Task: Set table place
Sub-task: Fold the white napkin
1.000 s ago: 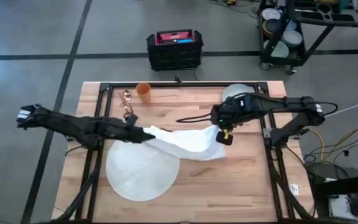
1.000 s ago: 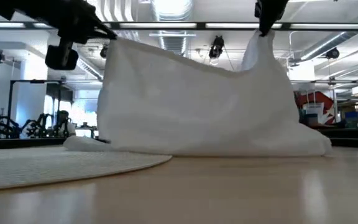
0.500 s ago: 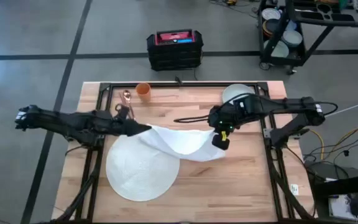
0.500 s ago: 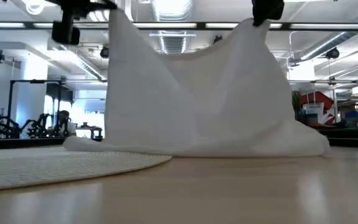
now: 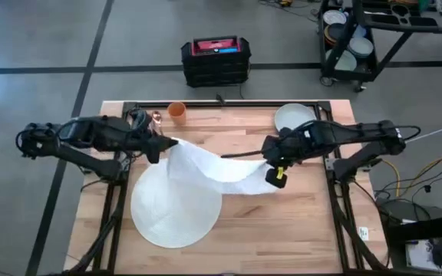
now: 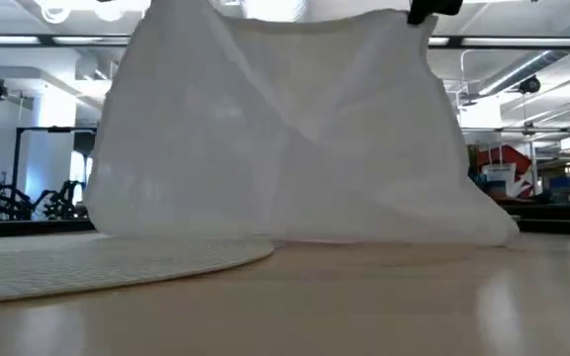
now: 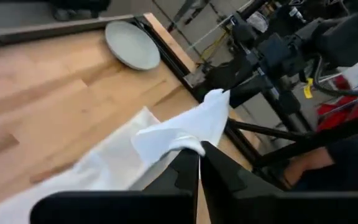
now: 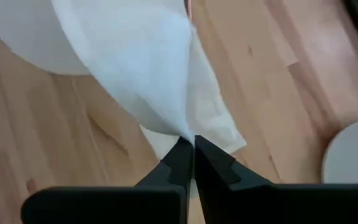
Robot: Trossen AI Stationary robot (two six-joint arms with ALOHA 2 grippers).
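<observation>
White cloth [image 5: 213,165] is stretched between both arms above the table [image 5: 298,222], its lower edge trailing on the wood in the low view. Left gripper [image 5: 162,143] sits at about ten o'clock of the table centre, the arm reaching in level from the left edge; its fingers are pressed together on one corner of the cloth, confirmed in the left wrist view [image 7: 197,163]. Right gripper [image 5: 271,159] sits at about three o'clock of centre, the arm extended in from the right side; its fingers are pinched on the opposite corner, confirmed in the right wrist view [image 8: 191,146]. Round white mat [image 5: 171,211] lies flat at about eight o'clock, partly overlapped by the cloth. Pale plate [image 5: 294,116] rests at two o'clock near the far rail. Orange cup [image 5: 177,111] stands at eleven o'clock.
</observation>
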